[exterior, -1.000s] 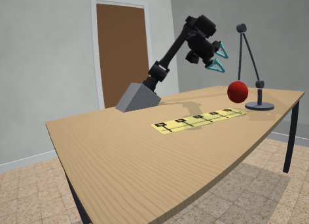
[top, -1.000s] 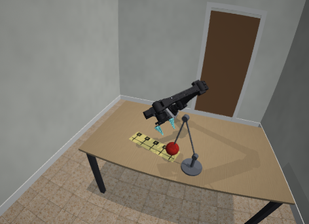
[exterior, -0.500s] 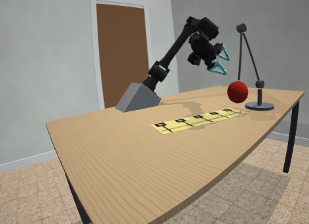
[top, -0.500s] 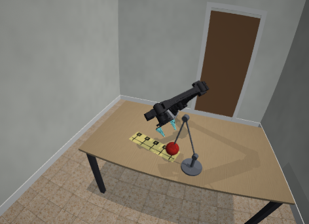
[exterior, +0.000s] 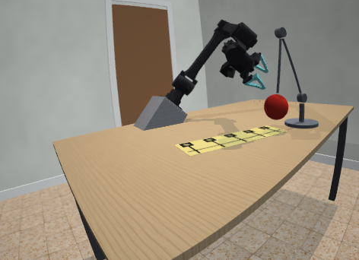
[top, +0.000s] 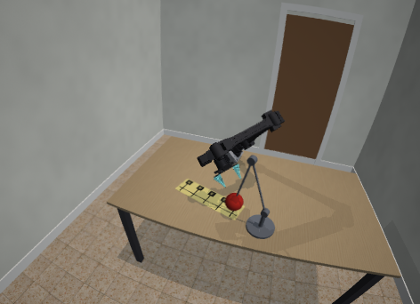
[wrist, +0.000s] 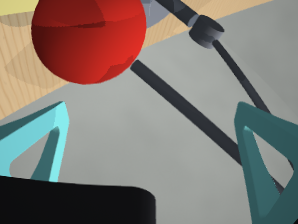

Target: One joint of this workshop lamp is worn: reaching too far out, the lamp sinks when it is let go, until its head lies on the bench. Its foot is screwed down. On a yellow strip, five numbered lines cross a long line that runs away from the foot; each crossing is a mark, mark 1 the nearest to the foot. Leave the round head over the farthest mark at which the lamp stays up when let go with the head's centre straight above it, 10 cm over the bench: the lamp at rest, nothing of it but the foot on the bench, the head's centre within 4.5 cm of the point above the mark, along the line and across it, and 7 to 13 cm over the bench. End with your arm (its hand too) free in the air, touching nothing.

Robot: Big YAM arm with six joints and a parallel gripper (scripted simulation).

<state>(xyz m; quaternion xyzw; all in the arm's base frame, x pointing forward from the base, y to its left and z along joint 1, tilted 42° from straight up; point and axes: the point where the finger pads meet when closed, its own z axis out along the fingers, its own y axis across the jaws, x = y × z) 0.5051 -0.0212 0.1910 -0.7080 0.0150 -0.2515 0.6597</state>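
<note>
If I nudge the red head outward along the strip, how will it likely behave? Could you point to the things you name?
The red head (top: 234, 201) (exterior: 276, 106) (wrist: 89, 37) will probably swing rather than roll, since it hangs from a thin rod above the bench. Its smooth round surface may slip off a fingertip. The rods look stiff, so bending seems likeliest at the joints.

One lamp (top: 264, 190) (exterior: 301, 112) (wrist: 206, 32), one arm (top: 247, 137) (exterior: 203, 56), one strip (top: 205, 197) (exterior: 228, 140) (wrist: 14, 7), two fingers (top: 237, 171) (exterior: 257, 82), one door (top: 312, 84) (exterior: 141, 63)

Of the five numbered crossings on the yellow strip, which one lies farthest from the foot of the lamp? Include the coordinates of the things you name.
Mark 5, the crossing (top: 181, 188) (exterior: 195, 150) at the strip's end away from the lamp's foot (top: 260, 227) (exterior: 301, 123); the other four lie nearer.
</note>
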